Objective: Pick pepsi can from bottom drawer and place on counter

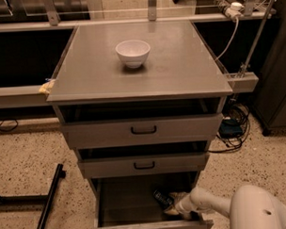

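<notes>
The bottom drawer [122, 202] is pulled out, its grey tray in shadow. The pepsi can [161, 198], small and dark blue, lies tilted on the tray at the right, towards the back. My gripper [172, 204] reaches into the drawer from the right on a white arm [207, 204], low over the tray and right against the can's right end. The counter [179, 68] is the flat grey cabinet top above.
A white bowl [133, 52] stands on the counter, back of centre. The two upper drawers [143, 130] with black handles are slightly open and overhang the bottom drawer. A black bar [49, 200] lies on the floor at left. Cables [233, 127] hang at right.
</notes>
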Controlling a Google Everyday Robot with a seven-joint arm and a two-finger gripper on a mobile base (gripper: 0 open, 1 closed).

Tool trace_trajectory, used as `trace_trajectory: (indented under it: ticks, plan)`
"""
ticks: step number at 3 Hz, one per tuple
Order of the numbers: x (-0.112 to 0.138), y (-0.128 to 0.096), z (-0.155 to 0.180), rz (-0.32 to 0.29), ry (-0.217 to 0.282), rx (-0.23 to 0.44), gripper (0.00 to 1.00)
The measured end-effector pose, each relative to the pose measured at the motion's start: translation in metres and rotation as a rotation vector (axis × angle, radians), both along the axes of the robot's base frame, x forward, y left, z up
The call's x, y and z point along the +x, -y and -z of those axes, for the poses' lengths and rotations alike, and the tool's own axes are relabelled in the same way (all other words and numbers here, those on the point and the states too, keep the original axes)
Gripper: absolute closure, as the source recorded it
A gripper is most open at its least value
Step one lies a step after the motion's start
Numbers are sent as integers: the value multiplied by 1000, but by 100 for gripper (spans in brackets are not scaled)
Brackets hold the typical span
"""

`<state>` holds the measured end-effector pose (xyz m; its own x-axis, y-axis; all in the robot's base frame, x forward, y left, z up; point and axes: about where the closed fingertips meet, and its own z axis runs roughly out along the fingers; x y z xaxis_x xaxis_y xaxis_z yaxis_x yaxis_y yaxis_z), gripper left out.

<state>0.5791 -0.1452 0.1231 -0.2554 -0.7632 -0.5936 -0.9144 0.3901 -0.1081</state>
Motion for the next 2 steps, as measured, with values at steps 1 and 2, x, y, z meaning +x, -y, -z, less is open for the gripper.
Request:
trace_trajectory:
  ticks: [1, 2]
  plan:
    - [-12, 7, -15, -12, -11, -12, 82]
    - [-20, 19, -40, -56, -10, 2, 100]
